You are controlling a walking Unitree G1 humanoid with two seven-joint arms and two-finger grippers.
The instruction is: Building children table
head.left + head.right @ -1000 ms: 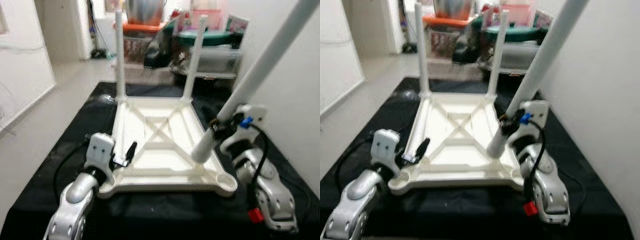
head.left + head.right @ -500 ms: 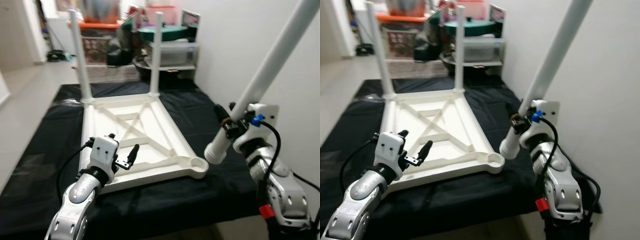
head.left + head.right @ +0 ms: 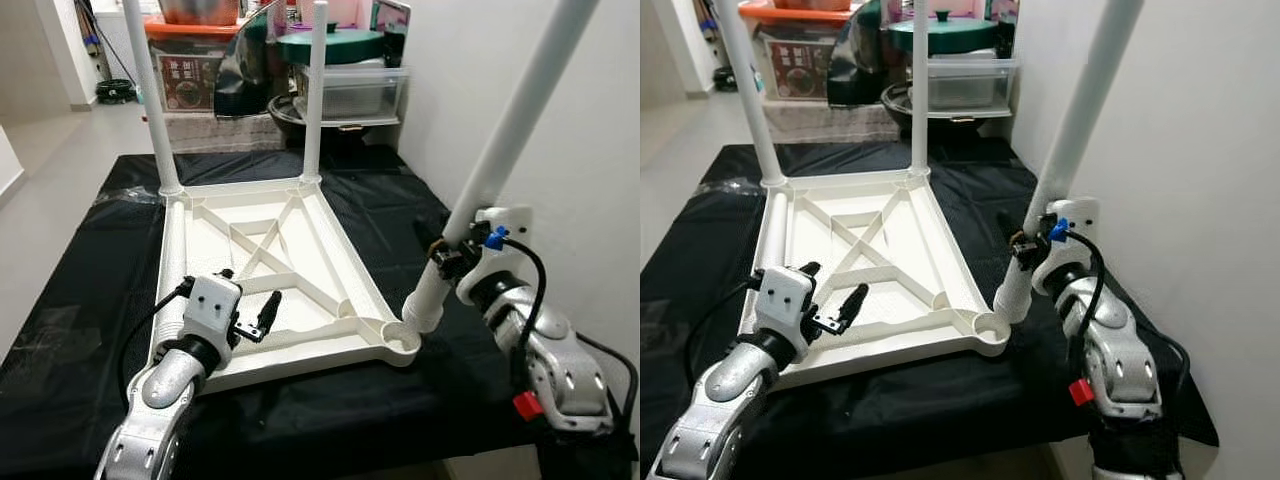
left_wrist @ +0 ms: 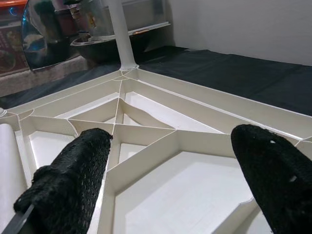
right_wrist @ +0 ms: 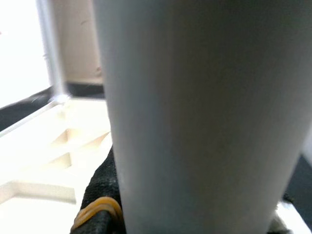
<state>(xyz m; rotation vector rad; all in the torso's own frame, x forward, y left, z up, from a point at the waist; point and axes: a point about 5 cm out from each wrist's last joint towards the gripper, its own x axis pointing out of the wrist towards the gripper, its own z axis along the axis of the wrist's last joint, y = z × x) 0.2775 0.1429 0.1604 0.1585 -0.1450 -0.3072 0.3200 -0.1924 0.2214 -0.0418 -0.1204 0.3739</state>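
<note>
Left eye view shows a white plastic table top (image 3: pixel 270 270) lying upside down on a black cloth (image 3: pixel 80 300) that covers the work surface, its ribbed underside with crossing braces turned upward. Two white legs are already fitted and stand upright at the far corners, the far-left leg (image 3: pixel 150 100) and the far-right leg (image 3: pixel 315 95). The right gripper (image 3: pixel 445 255) is pinching a third white leg (image 3: pixel 500 150) near its lower part, with the black fingers pressed on both sides of the tube. This leg is tilted, its top leaning away to the robot's right, and its lower end is at the round socket (image 3: pixel 398 335) on the near-right corner of the table top; I cannot tell if the end is already inside the socket or only touching its rim. The left gripper (image 3: pixel 250 318) hovers over the near-left part of the table top, its two black fingers (image 4: pixel 73 180) spread apart with nothing between them, just above the ribs. Behind the cloth, on the floor side, there are plastic storage boxes (image 3: pixel 350 85) and a green lid (image 3: pixel 330 45) on top of one. A pale wall (image 3: pixel 600 150) is close on the robot's right side
</note>
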